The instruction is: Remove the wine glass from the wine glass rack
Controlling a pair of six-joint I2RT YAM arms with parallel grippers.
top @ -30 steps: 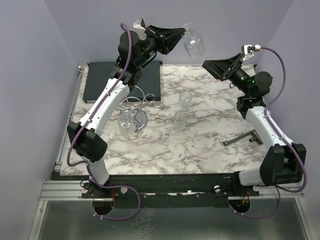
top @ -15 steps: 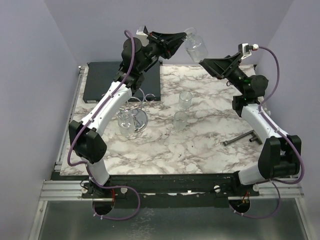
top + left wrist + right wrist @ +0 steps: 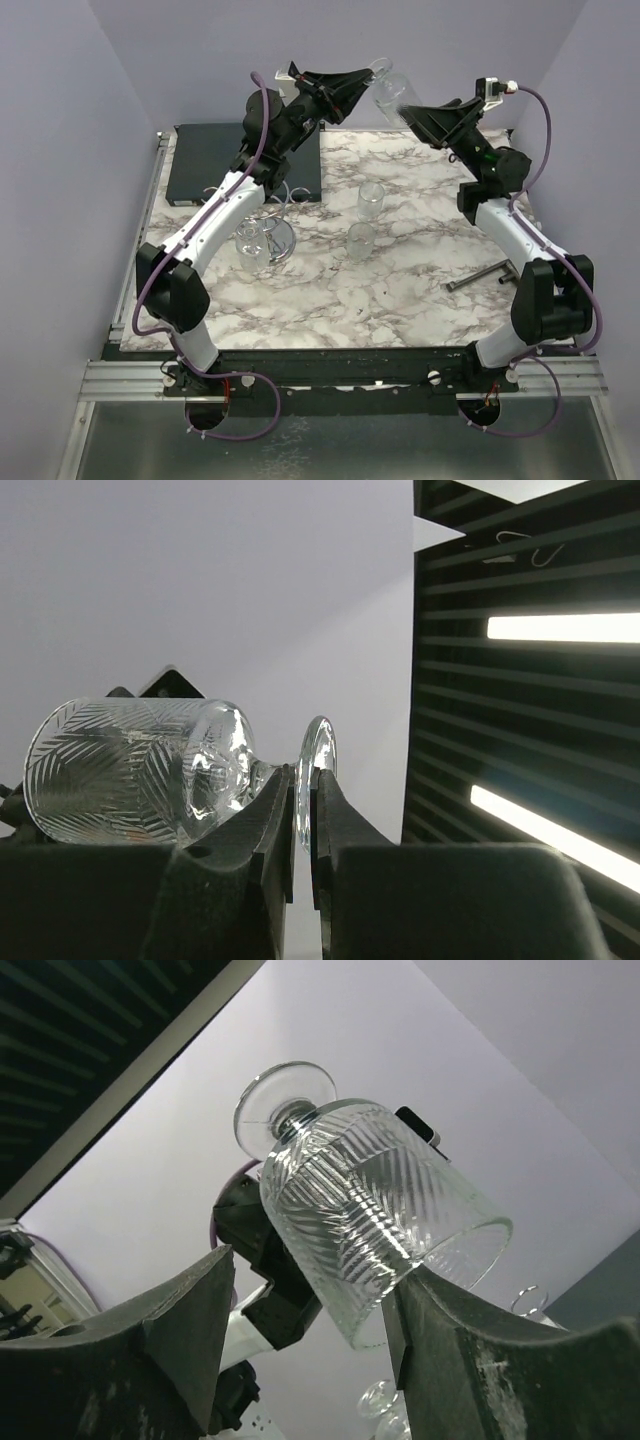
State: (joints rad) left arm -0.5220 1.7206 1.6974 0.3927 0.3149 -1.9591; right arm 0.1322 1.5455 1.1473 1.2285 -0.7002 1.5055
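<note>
Cut glass slips, so while your left gripper [image 3: 302, 802] pinches the wine glass [image 3: 391, 92] by its foot, high and well clear of the wine glass rack [image 3: 271, 226], centre your wide-open right gripper [image 3: 310, 1310] around the bowl before closing.

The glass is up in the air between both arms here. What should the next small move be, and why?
Probably close the right gripper and its fingers on the bowl of the wine glass: they stand open on either side of it, while the left gripper pinches only its foot.
</note>
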